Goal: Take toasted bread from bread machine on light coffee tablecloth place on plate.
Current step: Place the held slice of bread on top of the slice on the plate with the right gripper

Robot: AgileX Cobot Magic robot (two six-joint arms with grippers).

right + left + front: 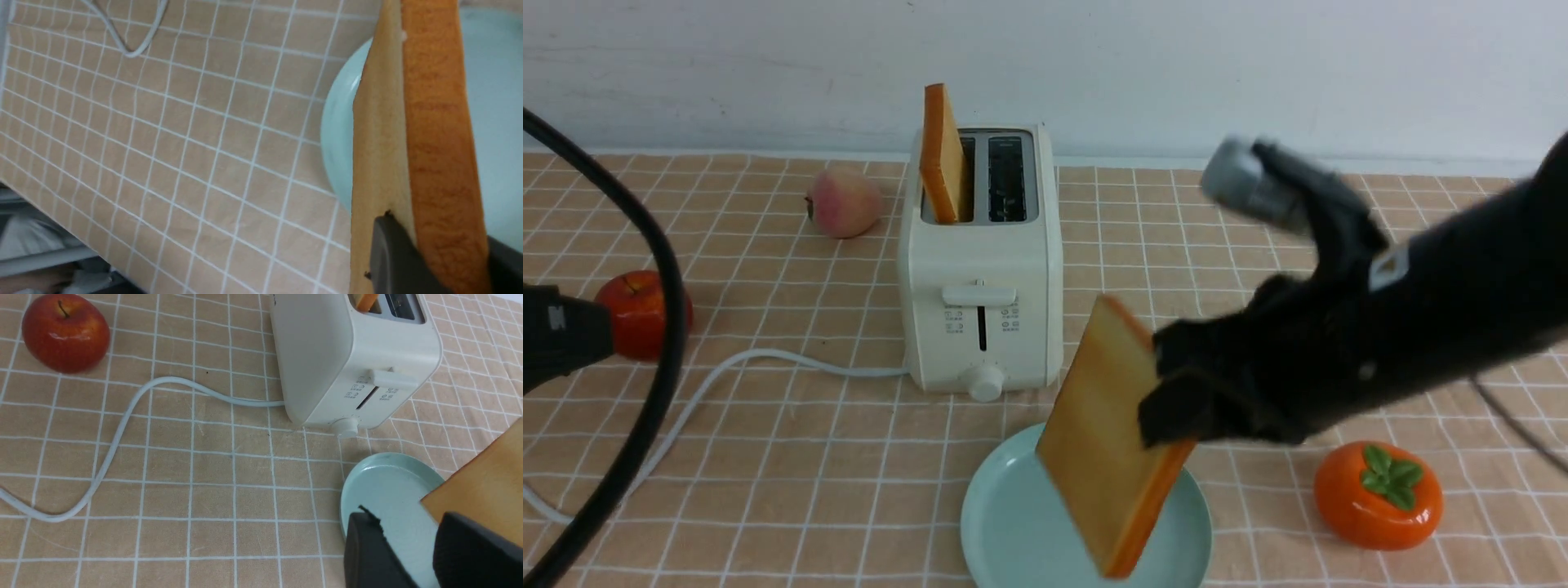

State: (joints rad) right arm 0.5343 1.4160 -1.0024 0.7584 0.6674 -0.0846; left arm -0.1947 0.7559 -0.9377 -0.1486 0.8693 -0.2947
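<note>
The right fingers (1176, 412) clench one toast (1098, 457), likely light, stiff and crumbly, by its crust edge, tilted over the plate (992, 523); a second toast (943, 155) stands in the toaster (980, 269); the left fingers (367, 551) gape empty.

The right arm (1462, 310) is showing bulky and matte black, carrying a blurred grey cylinder (1250, 192), a small pale square marking (1388, 268) and one pale dot (1364, 371). A thin cable (1515, 425) is running behind it near the counter's right edge. The right gripper (1172, 384) is looking black and blocky. By the left edge, the left arm (564, 335) is showing black with a small white mark (556, 318), and a thick black cable (666, 327) is arching past it. The left gripper (404, 526) is showing two black fingers (367, 551), one ragged at its corner.
</note>
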